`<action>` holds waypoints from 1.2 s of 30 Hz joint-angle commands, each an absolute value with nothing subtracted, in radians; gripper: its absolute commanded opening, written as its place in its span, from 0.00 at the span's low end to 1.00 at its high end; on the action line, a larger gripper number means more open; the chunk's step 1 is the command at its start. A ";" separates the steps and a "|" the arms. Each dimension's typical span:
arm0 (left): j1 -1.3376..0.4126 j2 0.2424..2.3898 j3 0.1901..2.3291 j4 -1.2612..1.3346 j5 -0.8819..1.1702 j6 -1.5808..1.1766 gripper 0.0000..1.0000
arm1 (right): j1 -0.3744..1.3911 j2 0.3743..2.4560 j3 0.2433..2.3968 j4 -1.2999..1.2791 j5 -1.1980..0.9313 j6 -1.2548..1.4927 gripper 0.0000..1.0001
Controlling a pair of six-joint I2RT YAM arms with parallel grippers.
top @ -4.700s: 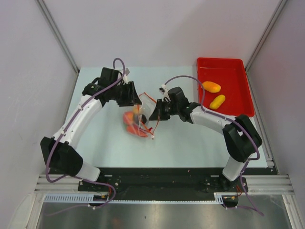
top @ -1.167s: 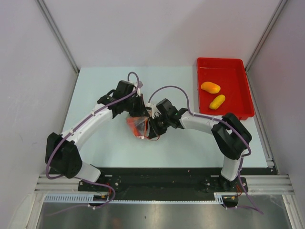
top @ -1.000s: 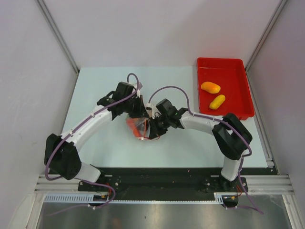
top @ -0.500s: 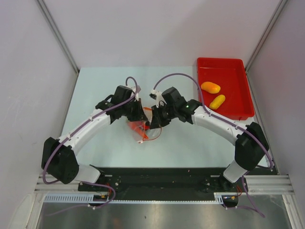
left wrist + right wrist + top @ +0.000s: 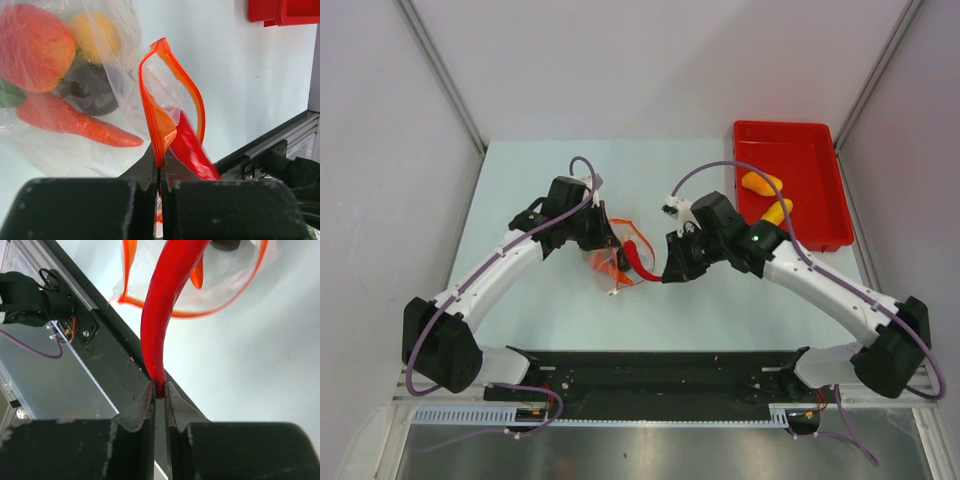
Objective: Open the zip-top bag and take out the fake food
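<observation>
On the table (image 5: 650, 170), with the tray (image 5: 810, 160) at two o'clock, the bag (image 5: 605, 265) lies centre, its strip pinched in the closed left gripper (image 5: 159, 170). The right gripper (image 5: 160, 390), clamped on a red pepper (image 5: 162, 310), has backed toward three o'clock, drawing it partly out, so removal is underway. The left wrist view shows a carrot (image 5: 75, 122) still inside

No legible text, labels, brand marks or numbers in any view, top or wrist cams.
</observation>
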State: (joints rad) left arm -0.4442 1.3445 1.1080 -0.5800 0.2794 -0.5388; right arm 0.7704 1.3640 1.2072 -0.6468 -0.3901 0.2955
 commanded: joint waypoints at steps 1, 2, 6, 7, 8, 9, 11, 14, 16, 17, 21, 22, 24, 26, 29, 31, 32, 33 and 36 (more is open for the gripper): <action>-0.439 1.342 1.120 -0.555 0.264 -0.540 0.00 | 0.759 1.200 1.180 -0.739 -0.327 0.307 0.00; -0.437 1.347 1.120 -0.555 0.270 -0.543 0.00 | 0.753 1.174 1.177 -0.755 -0.321 0.308 0.00; -0.437 1.364 1.135 -0.586 0.295 -0.532 0.00 | 0.683 1.066 1.169 -0.827 -0.261 0.314 0.00; -0.437 1.352 1.131 -0.591 0.293 -0.531 0.00 | 0.658 1.037 1.170 -0.836 -0.194 0.327 0.00; -0.437 1.342 1.131 -0.600 0.293 -0.528 0.00 | 0.582 1.028 1.178 -0.862 -0.169 0.354 0.00; -0.437 1.333 1.128 -0.604 0.290 -0.525 0.00 | 0.536 1.022 1.180 -0.867 -0.152 0.371 0.00; -0.437 1.301 1.123 -0.621 0.279 -0.505 0.00 | 0.380 1.009 1.180 -0.859 -0.143 0.409 0.00; -0.437 1.276 1.129 -0.664 0.258 -0.473 0.00 | 0.264 1.035 1.183 -0.824 -0.076 0.431 0.00; -0.437 1.273 1.143 -0.699 0.270 -0.472 0.00 | 0.235 1.069 1.203 -0.822 -0.002 0.434 0.00; -0.446 1.252 1.132 -0.675 0.275 -0.474 0.00 | 0.210 1.089 1.216 -0.816 0.030 0.433 0.00; -0.453 1.195 1.080 -0.623 0.265 -0.492 0.00 | 0.146 1.182 1.264 -0.801 0.130 0.382 0.00; -0.453 1.189 1.071 -0.623 0.261 -0.494 0.00 | 0.123 1.198 1.272 -0.802 0.126 0.390 0.00; -0.454 1.160 1.054 -0.600 0.256 -0.495 0.00 | 0.056 1.250 1.285 -0.792 0.100 0.402 0.00; -0.454 1.151 1.048 -0.597 0.249 -0.477 0.00 | 0.019 1.294 1.285 -0.775 0.089 0.397 0.00; -0.454 1.149 1.052 -0.582 0.284 -0.456 0.00 | -0.066 1.388 1.290 -0.753 0.067 0.345 0.00; -0.453 1.149 1.048 -0.562 0.311 -0.451 0.00 | -0.106 1.454 1.287 -0.735 0.067 0.292 0.00; -0.454 1.152 1.045 -0.555 0.321 -0.446 0.00 | -0.116 1.480 1.292 -0.736 0.074 0.238 0.03; -0.454 1.152 1.040 -0.549 0.337 -0.445 0.00 | -0.126 1.514 1.298 -0.738 0.086 0.220 0.06; -0.453 1.152 1.031 -0.531 0.338 -0.419 0.00 | -0.143 1.563 1.316 -0.727 0.116 0.169 0.24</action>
